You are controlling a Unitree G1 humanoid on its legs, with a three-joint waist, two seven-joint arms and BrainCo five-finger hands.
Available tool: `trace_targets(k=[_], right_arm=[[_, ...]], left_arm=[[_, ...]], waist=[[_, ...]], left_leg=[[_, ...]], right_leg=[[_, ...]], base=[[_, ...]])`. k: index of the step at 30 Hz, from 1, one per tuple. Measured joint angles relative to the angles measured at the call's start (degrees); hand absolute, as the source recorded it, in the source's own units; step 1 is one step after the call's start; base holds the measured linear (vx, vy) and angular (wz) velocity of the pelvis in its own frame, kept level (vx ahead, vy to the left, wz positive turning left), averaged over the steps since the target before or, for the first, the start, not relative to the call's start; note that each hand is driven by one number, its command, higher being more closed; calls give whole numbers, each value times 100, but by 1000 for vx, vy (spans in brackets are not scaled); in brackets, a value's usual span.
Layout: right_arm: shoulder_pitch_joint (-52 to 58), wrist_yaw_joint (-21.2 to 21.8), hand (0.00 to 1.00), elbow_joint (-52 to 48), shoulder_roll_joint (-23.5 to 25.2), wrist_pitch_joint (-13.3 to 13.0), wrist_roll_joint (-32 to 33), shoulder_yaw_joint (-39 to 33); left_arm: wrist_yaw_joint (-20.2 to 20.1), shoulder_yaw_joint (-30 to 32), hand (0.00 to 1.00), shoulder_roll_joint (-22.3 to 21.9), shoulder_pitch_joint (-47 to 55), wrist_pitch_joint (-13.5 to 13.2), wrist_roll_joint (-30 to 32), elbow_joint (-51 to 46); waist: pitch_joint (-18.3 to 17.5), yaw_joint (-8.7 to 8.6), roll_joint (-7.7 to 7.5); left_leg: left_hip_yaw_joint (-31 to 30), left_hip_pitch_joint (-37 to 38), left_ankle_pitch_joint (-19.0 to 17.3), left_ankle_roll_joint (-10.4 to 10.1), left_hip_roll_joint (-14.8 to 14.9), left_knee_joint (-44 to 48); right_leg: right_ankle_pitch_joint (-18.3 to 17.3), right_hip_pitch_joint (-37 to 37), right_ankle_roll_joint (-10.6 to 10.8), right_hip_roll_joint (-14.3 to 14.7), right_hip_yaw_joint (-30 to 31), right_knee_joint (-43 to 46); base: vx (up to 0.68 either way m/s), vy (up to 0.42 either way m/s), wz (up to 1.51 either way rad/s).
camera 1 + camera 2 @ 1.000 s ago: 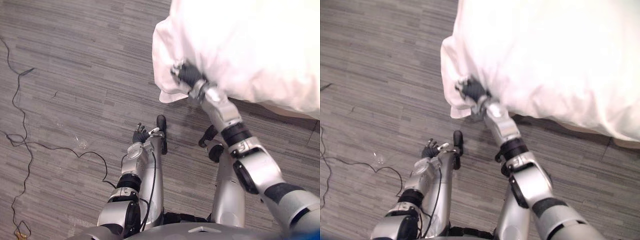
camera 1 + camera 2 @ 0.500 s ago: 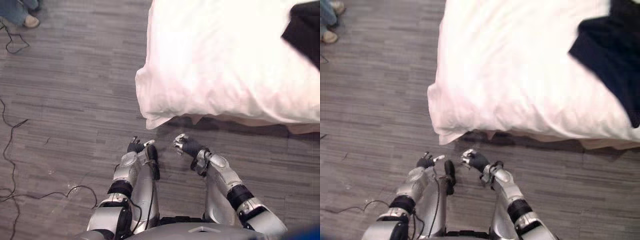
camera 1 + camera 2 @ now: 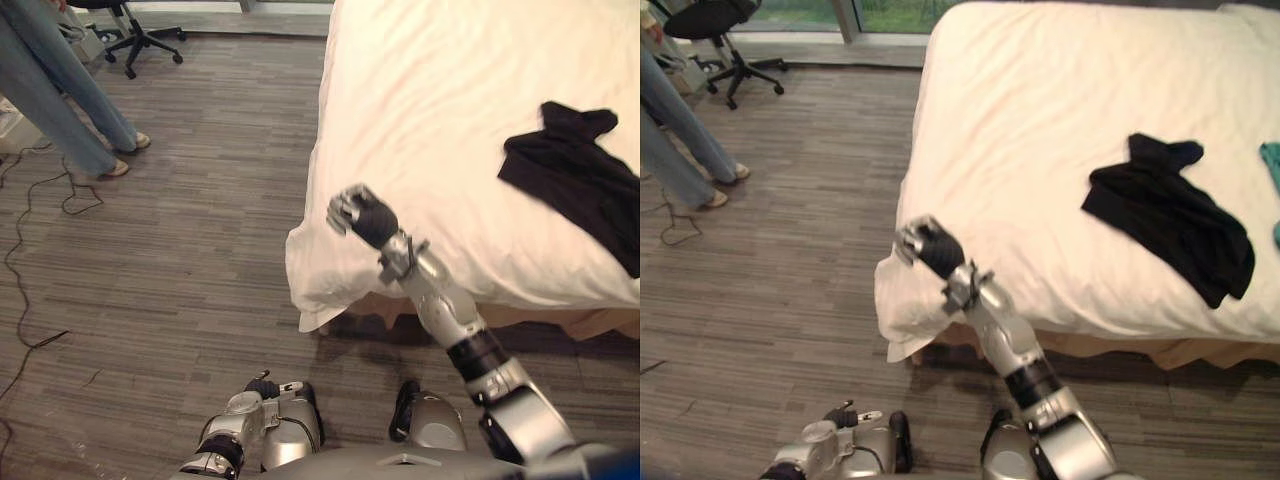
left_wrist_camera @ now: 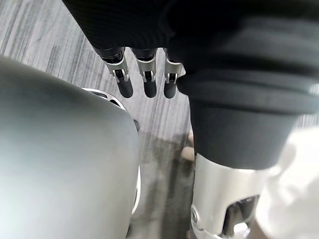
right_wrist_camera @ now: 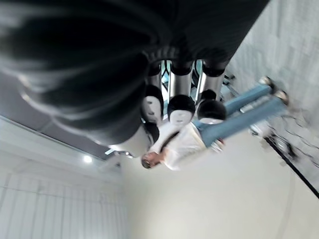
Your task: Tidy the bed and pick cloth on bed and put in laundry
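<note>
Right hand [image 3: 358, 215] is up in the air over the near corner of the white-sheeted bed [image 3: 1040, 130]. Its fingers [image 5: 181, 107] are curled in with nothing in them. Left hand [image 4: 144, 84] hangs low by the body, fingers relaxed and straight, empty.

Target is the crumpled black fabric garment [image 3: 1170, 215], lying on the sheet toward the bed's right side, well apart from the right hand. A bit of teal cloth [image 3: 1272, 165] shows at the bed's right edge, just beyond it. A person in jeans [image 3: 60, 110] and a black office chair [image 3: 135, 40] are off to the left on the grey plank floor [image 3: 200, 200], away from the bed.

Handling guess: the garment looks light and limp, with no stiffness. It should drape and trail when lifted, and it isn't fragile. Better to pinch a bunched fold near the middle, or the raised lump at its far end, not a flat edge; a flat edge risks grabbing the sheet too. The hand needs to open before coming down.
</note>
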Motion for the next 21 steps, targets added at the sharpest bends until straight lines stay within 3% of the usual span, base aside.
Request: trace_targets(k=[1,3,5,6,8,9,12,14,17,19,21], right_arm=[[-372,-110,100,138,-7,10,-5,-132],[-1556,-568,100,716,-74,-38,-31,-830],[-2029,-866,100,905,-203,-86,-71,-1225],[-2134,-1015,100,896,-319,-106,-70,-1302],[-2113,-1212,100,824,-384,-108,-57,-1439],[-2108,-1360,100,694,-495,-131,-8,-1578],[-2027,-1342,100,-32,-444,-346,34,-1577],[-1693,-1341,100,-254,-496,-439,89,-1689],[-598,-1087,100,-879,-530,-648,184,-2021],[604,-715,100,-1169,-548,-860,347,-2344],[1602,-622,100,-732,-566,-874,467,-2782]], left_arm=[[-18,1,0,1,-156,-25,-7,3],[-107,8,0,-35,-821,-260,-130,148],[-153,223,0,-95,-1263,-400,-170,182],[-147,520,0,-162,-1443,-494,-172,102],[-101,784,0,-309,-1555,-600,-173,-34],[102,1053,0,-460,-1644,-736,-169,-255],[413,1291,0,-640,-1668,-818,-165,-625],[547,1372,0,-780,-1670,-802,-164,-806],[792,1348,0,-1044,-1667,-609,-169,-1294],[924,1352,0,-958,-1640,-316,-171,-1722],[909,1350,0,-789,-1593,-175,-169,-2020]], waist=[[106,0,-21],[353,106,162],[639,169,238],[879,199,224],[1013,195,222],[1107,184,243],[1182,118,241],[1181,39,239],[1170,-95,218],[1156,-232,129],[1155,-258,41]], left_leg=[[-1,-169,23,-4,-4,14],[14,-1270,158,10,12,168],[29,-1942,280,32,77,394],[57,-2304,328,58,207,639],[56,-2843,288,107,397,1061],[49,-3289,206,112,495,1430],[106,-3670,-55,134,712,2034],[122,-3688,-201,126,804,2241],[182,-3710,-450,117,950,2495],[259,-3645,-619,124,1061,2660],[307,-3471,-703,114,1127,2694]], right_leg=[[26,-182,41,-24,0,4],[75,-1267,70,-98,-2,177],[139,-1914,45,-99,-3,308],[243,-2197,-27,-55,-4,362],[320,-2602,-140,19,-4,490],[399,-3001,-273,37,12,710],[339,-3414,-501,101,149,1144],[278,-3462,-591,119,223,1321],[238,-3453,-539,271,335,1316],[188,-3365,-455,344,384,1288],[186,-3223,-449,411,470,1247]], base=[[-357,-20,-3],[-312,-44,2],[-203,-71,4],[-158,-77,-9],[-104,-67,-16],[-44,-63,-19],[37,-29,-28],[54,-19,-23],[11,7,-31],[-6,25,-25],[18,20,-22]])
